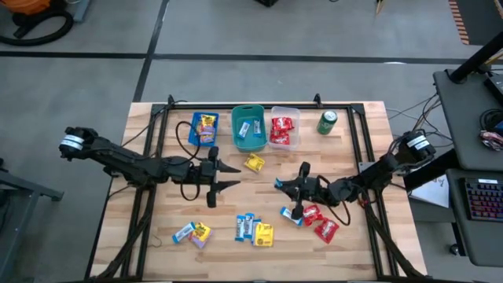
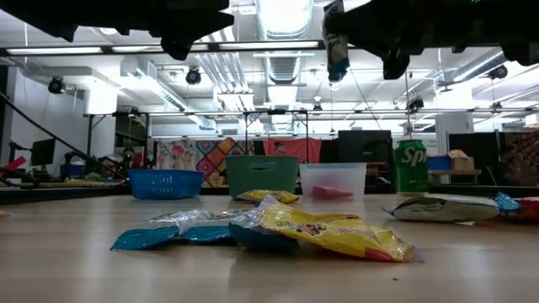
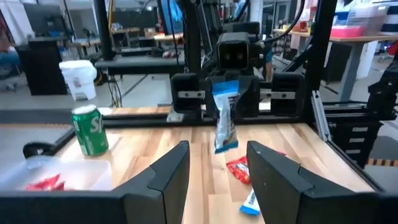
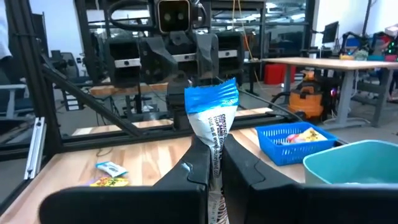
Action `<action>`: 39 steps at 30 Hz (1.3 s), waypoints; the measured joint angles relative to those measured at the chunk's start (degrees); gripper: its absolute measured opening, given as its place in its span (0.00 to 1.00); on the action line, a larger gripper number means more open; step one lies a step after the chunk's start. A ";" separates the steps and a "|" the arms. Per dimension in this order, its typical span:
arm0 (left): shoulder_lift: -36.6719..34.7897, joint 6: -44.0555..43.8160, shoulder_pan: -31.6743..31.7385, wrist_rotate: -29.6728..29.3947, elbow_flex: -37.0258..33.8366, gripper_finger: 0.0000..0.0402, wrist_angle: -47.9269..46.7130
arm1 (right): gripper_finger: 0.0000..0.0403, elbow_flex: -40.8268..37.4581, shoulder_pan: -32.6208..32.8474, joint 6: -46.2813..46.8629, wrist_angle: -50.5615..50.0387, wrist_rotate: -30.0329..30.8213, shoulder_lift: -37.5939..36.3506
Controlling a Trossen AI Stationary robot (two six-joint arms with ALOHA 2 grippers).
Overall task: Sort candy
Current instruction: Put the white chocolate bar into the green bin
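Note:
My right gripper [image 1: 280, 184] is shut on a light blue-white candy packet [image 4: 212, 115] above the table's middle. The packet also shows in the left wrist view [image 3: 225, 118] and the low view [image 2: 337, 55]. My left gripper [image 1: 234, 176] is open and empty, and faces the right gripper from the table's left. Loose red [image 1: 321, 222], yellow [image 1: 254, 163] and blue-white [image 1: 247, 227] packets lie flat on the table. At the far side stand a blue bin [image 1: 192, 130], a teal bin [image 1: 236, 130] and a clear bin [image 1: 295, 130]. My right gripper pinches the packet's two flat faces [image 4: 214, 149] between its two fingers, about halfway along it. The fingers lie level and point toward the table's left. The packet stands upright, its crimped top end [image 4: 211, 96] above the fingers and its lower end [image 3: 225, 144] hanging below, clear of the table.
A green soda can [image 1: 327, 122] stands right of the clear bin. The blue bin holds yellow packets, the teal bin two blue-white ones, the clear bin red ones. A black frame runs along the table's edges. A loose yellow packet lies between the two grippers and the bins.

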 joint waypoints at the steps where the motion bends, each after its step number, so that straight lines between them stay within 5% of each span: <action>1: 0.54 0.69 0.00 0.00 0.00 0.36 0.80 | 0.03 0.18 -0.10 -0.60 -0.09 -0.01 0.00; 6: 1.70 4.30 0.89 0.02 0.38 0.36 1.80 | 0.03 1.94 -2.94 -1.55 -1.01 -3.00 0.00; 16: -0.13 7.17 5.94 -0.09 0.82 0.36 0.06 | 0.03 3.66 -18.85 -2.01 -2.86 -24.25 -0.37; 25: -0.25 1.77 6.14 -0.28 0.81 0.36 -6.16 | 0.03 3.66 -32.90 2.40 -6.81 -24.92 -3.64; 29: -0.25 0.56 6.67 -0.55 0.81 0.36 -5.37 | 0.03 3.62 -39.52 13.36 -10.52 -41.81 -4.13; 33: 0.27 -0.20 7.40 1.04 0.81 0.36 -2.46 | 0.03 4.02 -39.44 16.07 -5.37 -55.43 -3.50; 39: 6.22 -0.51 7.39 10.36 0.76 0.43 8.74 | 0.03 5.39 -31.85 12.44 -4.10 -59.91 -3.30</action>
